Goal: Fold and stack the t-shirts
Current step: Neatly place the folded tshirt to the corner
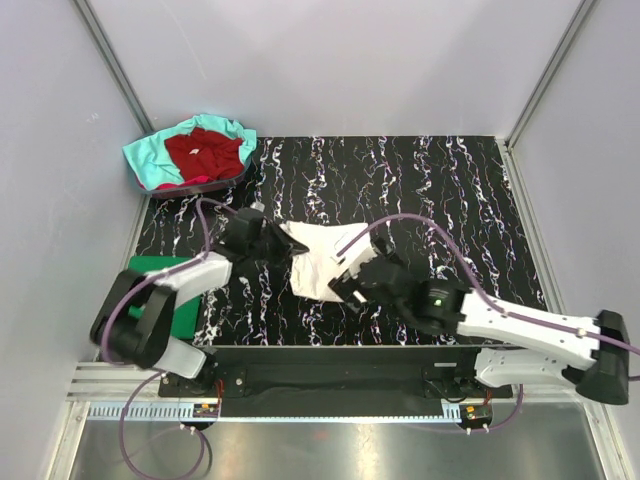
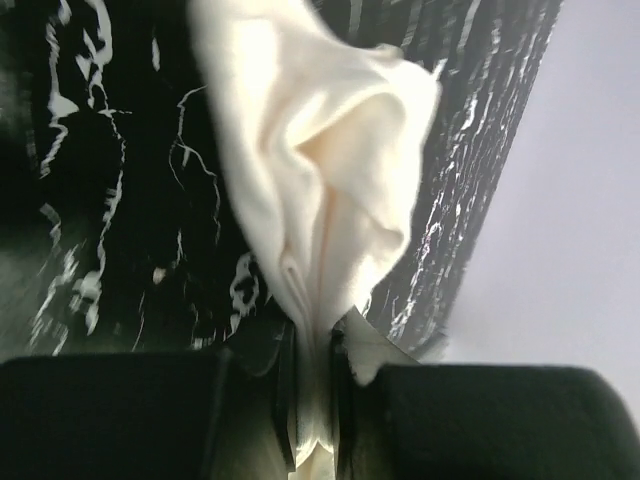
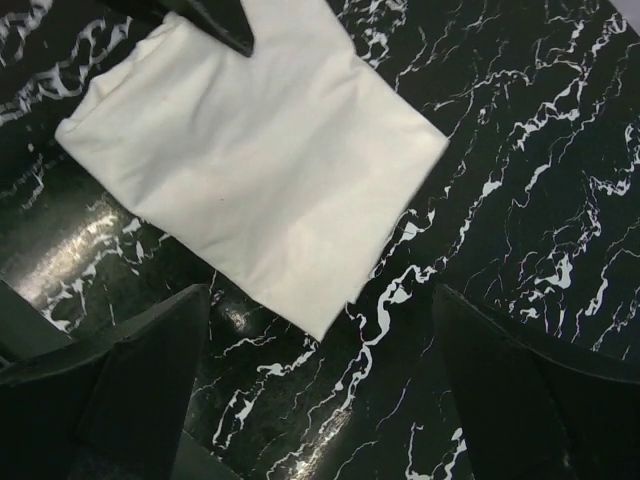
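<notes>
A folded white t-shirt (image 1: 318,262) lies mid-table on the black marbled top. My left gripper (image 1: 288,246) is shut on its left corner; in the left wrist view the white cloth (image 2: 320,170) bunches into the closed jaws of the left gripper (image 2: 320,345). My right gripper (image 1: 347,287) stands open just off the shirt's near edge, touching nothing. In the right wrist view the white t-shirt (image 3: 250,160) lies flat ahead of the right gripper (image 3: 330,375), whose wide-apart fingers (image 3: 130,380) hold nothing. A green t-shirt (image 1: 152,268) lies folded at the left edge.
A basket (image 1: 140,182) at the back left corner holds a teal t-shirt (image 1: 150,155) and a dark red t-shirt (image 1: 205,152). White walls close in the table on three sides. The left arm's finger (image 3: 215,20) shows at the top of the right wrist view.
</notes>
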Robot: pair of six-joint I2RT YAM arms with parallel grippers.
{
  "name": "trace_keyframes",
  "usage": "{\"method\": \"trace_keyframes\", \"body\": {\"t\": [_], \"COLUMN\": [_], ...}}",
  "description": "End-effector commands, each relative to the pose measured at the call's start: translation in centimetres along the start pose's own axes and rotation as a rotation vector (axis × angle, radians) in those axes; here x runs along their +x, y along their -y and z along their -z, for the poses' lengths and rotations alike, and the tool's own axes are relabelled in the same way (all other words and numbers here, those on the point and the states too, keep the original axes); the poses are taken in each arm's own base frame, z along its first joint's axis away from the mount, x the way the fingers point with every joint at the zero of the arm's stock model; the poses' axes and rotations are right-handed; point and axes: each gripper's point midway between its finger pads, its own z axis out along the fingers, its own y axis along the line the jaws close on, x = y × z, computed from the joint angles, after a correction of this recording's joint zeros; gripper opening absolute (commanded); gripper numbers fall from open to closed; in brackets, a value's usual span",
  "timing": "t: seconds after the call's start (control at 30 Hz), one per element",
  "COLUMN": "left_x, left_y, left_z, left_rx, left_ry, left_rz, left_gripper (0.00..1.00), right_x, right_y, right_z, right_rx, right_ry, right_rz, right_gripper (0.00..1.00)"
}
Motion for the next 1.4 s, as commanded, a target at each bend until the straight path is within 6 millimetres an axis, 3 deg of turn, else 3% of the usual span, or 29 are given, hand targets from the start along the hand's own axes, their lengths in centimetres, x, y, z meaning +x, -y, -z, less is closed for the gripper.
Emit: {"method": "trace_keyframes", "body": {"t": [0.0, 0.03, 0.17, 0.3, 0.53, 0.8, 1.0, 1.13, 1.23, 1.37], "left_x": [-1.6, -2.6, -3.5, -5.8, -11.5, -18.1, -21.7, -23.2, -23.3, -22.9], "left_y": [-1.9, -1.4, -2.9, -4.0, -6.5, -7.4, -9.1, -9.9, -9.9, -10.0], "left_z": [4.1, 5.5, 8.8, 11.8, 17.1, 21.3, 23.3, 25.2, 27.5, 29.1], "left_rx": [-0.174, -0.182, -0.271, -0.325, -0.44, -0.506, -0.545, -0.605, -0.66, -0.685], "left_ry": [0.099, 0.162, 0.245, 0.362, 0.554, 0.781, 0.888, 0.916, 0.951, 0.968], "left_rz": [-0.172, -0.179, -0.159, -0.117, -0.025, 0.096, 0.18, 0.191, 0.192, 0.188], "left_gripper": [0.0, 0.0, 0.0, 0.0, 0.0, 0.0, 0.0, 0.0, 0.0, 0.0], "right_x": [-0.6, -0.6, -0.3, 0.3, 0.3, 0.5, -0.5, -0.6, -0.5, -0.4], "right_y": [2.2, 2.4, 2.8, 2.1, 1.9, 2.2, 2.8, 2.8, 2.9, 2.7], "right_z": [2.5, 2.8, 3.7, 3.9, 4.1, 4.9, 6.1, 6.3, 6.3, 6.3], "right_rx": [0.073, 0.076, 0.074, 0.037, 0.017, 0.002, -0.003, -0.007, -0.004, -0.009], "right_ry": [0.012, 0.017, 0.028, 0.02, 0.022, 0.029, 0.066, 0.059, 0.061, 0.065], "right_rz": [-0.161, -0.169, -0.206, -0.228, -0.227, -0.232, -0.259, -0.263, -0.264, -0.275], "right_gripper": [1.0, 1.0, 1.0, 1.0, 1.0, 1.0, 1.0, 1.0, 1.0, 1.0]}}
